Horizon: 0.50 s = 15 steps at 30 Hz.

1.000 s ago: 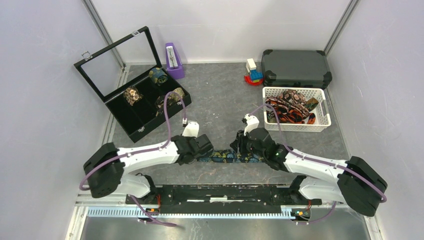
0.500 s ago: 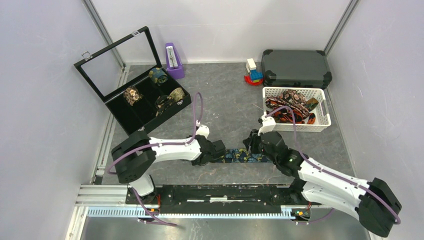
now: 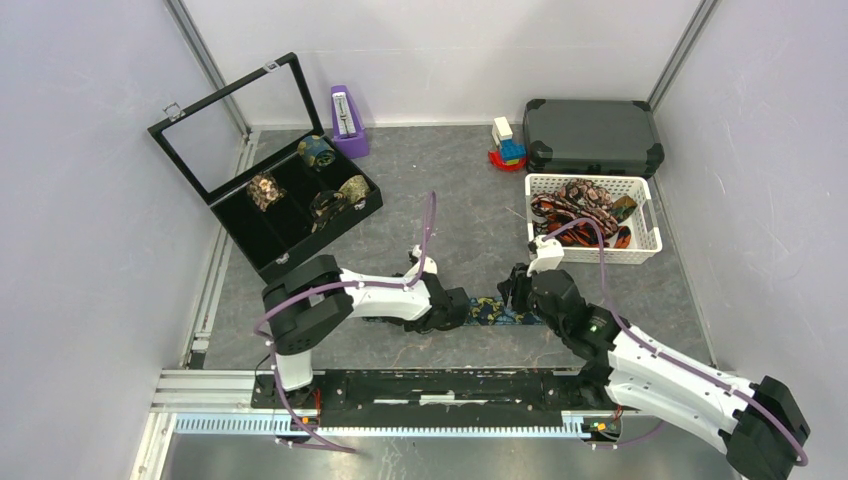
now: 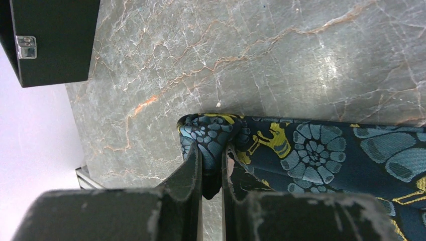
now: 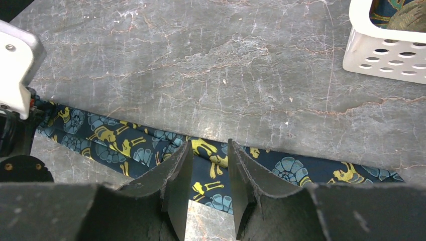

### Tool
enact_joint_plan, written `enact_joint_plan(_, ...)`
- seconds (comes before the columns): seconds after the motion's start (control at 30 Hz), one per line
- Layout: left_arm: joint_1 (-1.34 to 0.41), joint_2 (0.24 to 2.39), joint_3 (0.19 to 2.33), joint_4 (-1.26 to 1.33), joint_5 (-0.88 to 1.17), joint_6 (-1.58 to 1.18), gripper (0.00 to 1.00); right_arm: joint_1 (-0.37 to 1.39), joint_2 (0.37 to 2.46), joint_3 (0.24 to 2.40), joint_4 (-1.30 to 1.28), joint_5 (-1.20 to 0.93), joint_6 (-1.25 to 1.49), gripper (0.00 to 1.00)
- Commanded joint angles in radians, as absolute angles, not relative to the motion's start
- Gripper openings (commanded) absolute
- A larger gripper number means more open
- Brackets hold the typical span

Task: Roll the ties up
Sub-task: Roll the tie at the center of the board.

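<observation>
On table (image 3: pixel 450 200), tie (image 3: pixel 497 311) laid flat along 9–3 o'clock line. Folded 9 o'clock end clamped in closed left gripper (image 4: pixel 213 155). 3 o'clock part straddled by right gripper (image 5: pixel 208 150), jaws parted. Other ties (image 3: pixel 578 218) heaped in basket (image 3: pixel 652 243) at 1 o'clock.

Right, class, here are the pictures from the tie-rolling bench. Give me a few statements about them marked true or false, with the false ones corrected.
1. The left gripper pinches a folded end of the navy tie. True.
2. The right gripper is shut tight. False: its jaws stand apart over the navy tie.
3. The white basket is empty. False: it holds loose ties.
4. The black box has its lid raised. True.
</observation>
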State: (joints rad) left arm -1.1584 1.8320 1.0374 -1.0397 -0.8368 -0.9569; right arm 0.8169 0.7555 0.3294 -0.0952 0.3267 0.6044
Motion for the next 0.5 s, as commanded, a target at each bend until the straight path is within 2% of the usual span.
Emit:
enact_joint_plan(0.0, -1.173, 1.883, 1.08, -0.965, -0.77, -0.949, 0.03, 0.815, 0.734, 0.321, -0.1, 0.354, 0.609, 0.39)
enact_joint_plan(0.47, -1.178, 1.898, 1.118, -0.879, -0.62, -0.821, 0.25, 0.815, 0.733, 0.323, -0.104, 0.349, 0.608, 0.39)
